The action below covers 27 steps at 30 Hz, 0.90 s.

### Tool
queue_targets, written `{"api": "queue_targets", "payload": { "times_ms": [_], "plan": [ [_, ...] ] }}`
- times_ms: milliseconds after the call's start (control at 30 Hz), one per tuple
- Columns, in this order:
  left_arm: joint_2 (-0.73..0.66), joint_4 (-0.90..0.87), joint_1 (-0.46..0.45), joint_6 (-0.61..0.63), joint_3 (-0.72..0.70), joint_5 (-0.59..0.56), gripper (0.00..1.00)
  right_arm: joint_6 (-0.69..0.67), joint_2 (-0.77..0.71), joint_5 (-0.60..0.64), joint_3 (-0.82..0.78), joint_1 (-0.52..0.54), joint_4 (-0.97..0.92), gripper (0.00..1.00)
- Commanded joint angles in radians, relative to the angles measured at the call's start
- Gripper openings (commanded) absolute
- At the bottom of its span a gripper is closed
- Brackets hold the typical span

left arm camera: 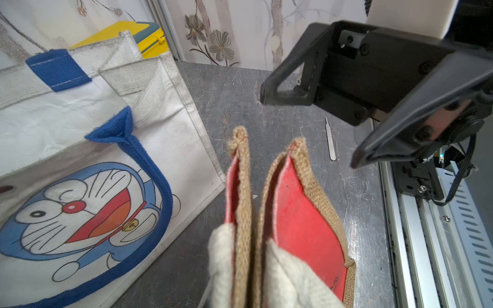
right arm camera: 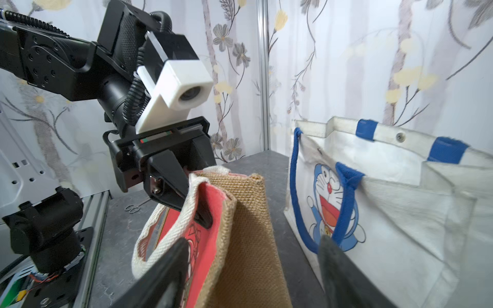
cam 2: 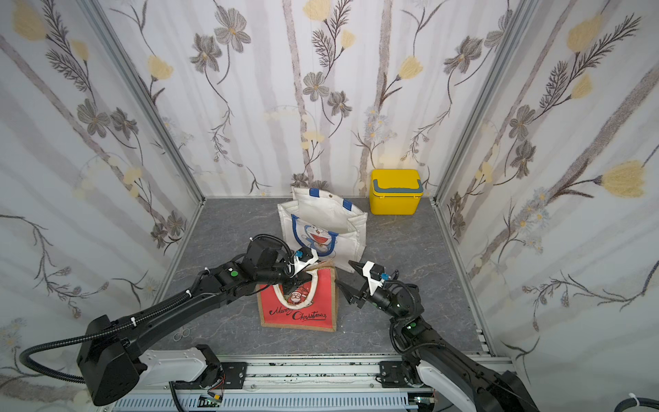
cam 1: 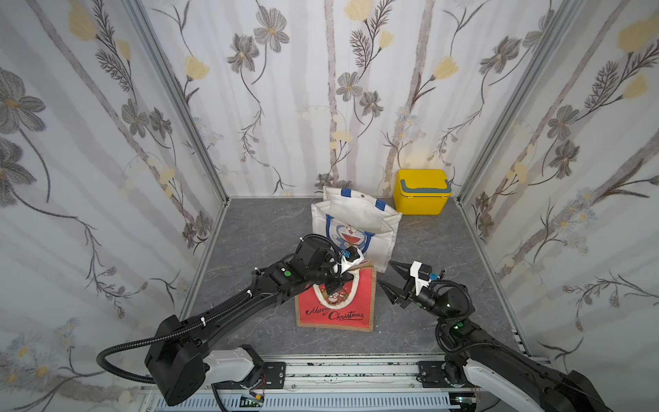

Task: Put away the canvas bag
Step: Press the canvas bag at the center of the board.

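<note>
Red jute bag (cam 1: 335, 314) stands on the grey worktop (cam 1: 256, 232) in both top views, just in front of the white canvas bag (cam 1: 356, 214); the left claw (cam 1: 338, 280) sits at its top rim, and the right claw (cam 1: 392, 280) gapes wide and empty just beside it. Left wrist view: the rim and cream handle (left arm camera: 288, 272) run under the camera. Right wrist view: the left claw is narrowed onto that handle

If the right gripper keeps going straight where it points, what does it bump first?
Probably the red Christmas bag. The right gripper points its open jaws at the bag's brown woven side, right ahead in the right wrist view, though depth is unclear.
</note>
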Motion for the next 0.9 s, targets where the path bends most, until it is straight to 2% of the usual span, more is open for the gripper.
{"api": "queue_targets", "payload": {
  "times_ms": [0, 33, 133, 267, 400, 500, 600, 633, 733, 767, 800, 867],
  "plan": [
    [-0.014, 0.042, 0.004, 0.03, 0.003, 0.041, 0.18, -0.03, -0.06, 0.006, 0.027, -0.001, -0.119, 0.96],
    [-0.013, 0.039, 0.006, 0.029, 0.006, 0.038, 0.16, -0.027, -0.063, -0.024, 0.042, -0.002, -0.138, 0.99],
    [-0.012, 0.041, 0.007, 0.025, 0.008, 0.055, 0.16, -0.022, -0.016, -0.106, 0.073, 0.0, -0.128, 1.0],
    [-0.009, 0.05, 0.006, 0.006, 0.009, 0.091, 0.16, -0.038, 0.134, -0.164, 0.143, 0.0, -0.111, 1.0],
    [-0.013, 0.06, 0.006, -0.002, 0.002, 0.1, 0.16, -0.026, 0.286, -0.214, 0.177, 0.002, 0.012, 1.0],
    [-0.012, 0.059, 0.006, -0.008, 0.001, 0.093, 0.17, -0.017, 0.379, -0.277, 0.211, 0.001, 0.039, 0.92],
    [-0.014, 0.054, 0.006, -0.005, 0.001, 0.056, 0.17, -0.002, 0.432, -0.328, 0.203, 0.001, 0.06, 0.73],
    [-0.016, 0.055, 0.007, -0.005, 0.001, 0.046, 0.18, 0.004, 0.443, -0.339, 0.185, 0.003, 0.088, 0.64],
    [-0.016, 0.056, 0.007, -0.008, 0.005, 0.024, 0.2, 0.007, 0.459, -0.339, 0.137, 0.001, 0.14, 0.26],
    [-0.012, 0.049, 0.009, -0.008, 0.009, 0.01, 0.22, -0.001, 0.454, -0.329, 0.129, 0.002, 0.131, 0.14],
    [-0.008, 0.039, 0.008, -0.006, 0.014, 0.0, 0.27, -0.007, 0.446, -0.317, 0.124, 0.001, 0.114, 0.06],
    [-0.006, 0.012, 0.009, -0.002, 0.025, -0.035, 0.42, -0.032, 0.421, -0.284, 0.117, 0.001, 0.073, 0.0]
  ]
}}
